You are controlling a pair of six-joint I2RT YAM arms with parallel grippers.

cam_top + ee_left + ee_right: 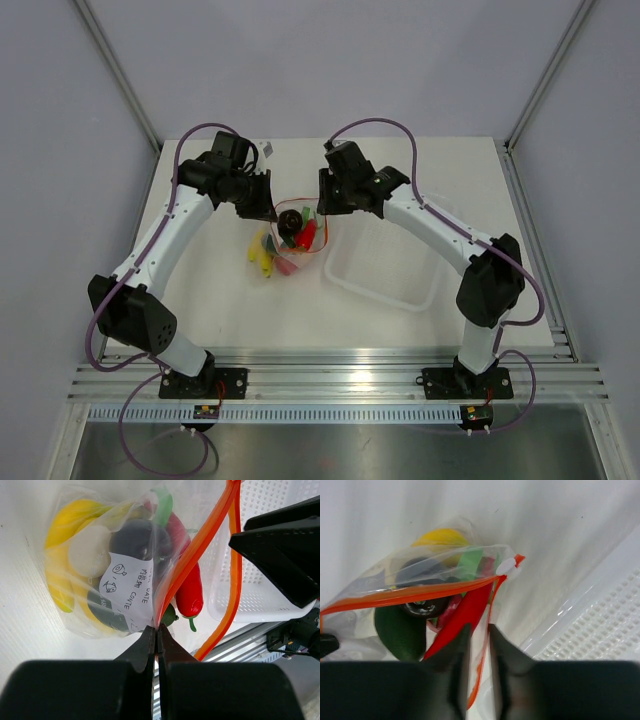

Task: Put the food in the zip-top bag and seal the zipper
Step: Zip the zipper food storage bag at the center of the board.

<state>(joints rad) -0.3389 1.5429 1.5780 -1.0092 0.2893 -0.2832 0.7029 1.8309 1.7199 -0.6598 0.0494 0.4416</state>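
The zip-top bag lies mid-table, holding the food: yellow banana, whitish piece, dark round fruit, red chilli and green avocado. Its mouth gapes, and the two orange-red zipper strips stand apart. My left gripper is shut on the zipper's end at the bag's left corner. My right gripper is at the other corner. Its jaws stand a little apart, with the near zipper strip running between them.
The rigid white plastic basket with holes lies right of the bag, close to my right gripper; it also shows in the right wrist view. A white printed label is on the bag's side. The table's near edge is an aluminium rail.
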